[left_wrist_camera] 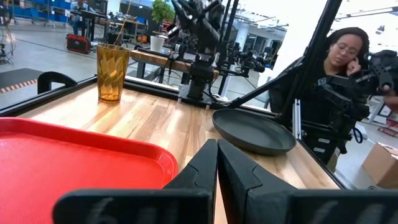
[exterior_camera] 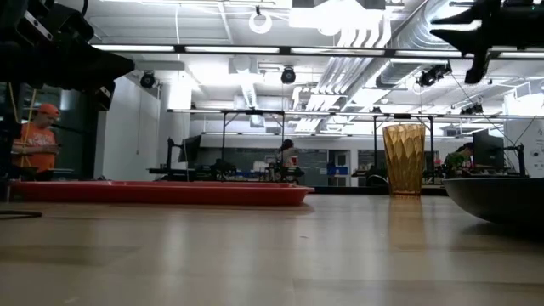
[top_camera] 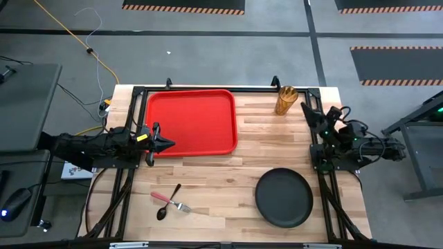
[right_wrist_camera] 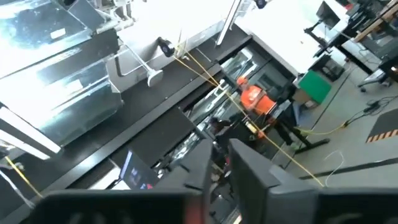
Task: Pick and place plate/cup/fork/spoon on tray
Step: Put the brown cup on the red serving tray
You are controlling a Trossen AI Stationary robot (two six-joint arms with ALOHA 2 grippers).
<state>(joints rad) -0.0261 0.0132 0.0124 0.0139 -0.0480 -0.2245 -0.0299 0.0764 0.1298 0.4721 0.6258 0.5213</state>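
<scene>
My left gripper, fingers together, hangs over the tray's near rim; bare tabletop lies open beside me.

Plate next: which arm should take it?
Probably the right. The plate lies on the table's right side, just in front of the right arm's base; the right hand is near the cup. The left hand hovers shut over the empty tray.
</scene>
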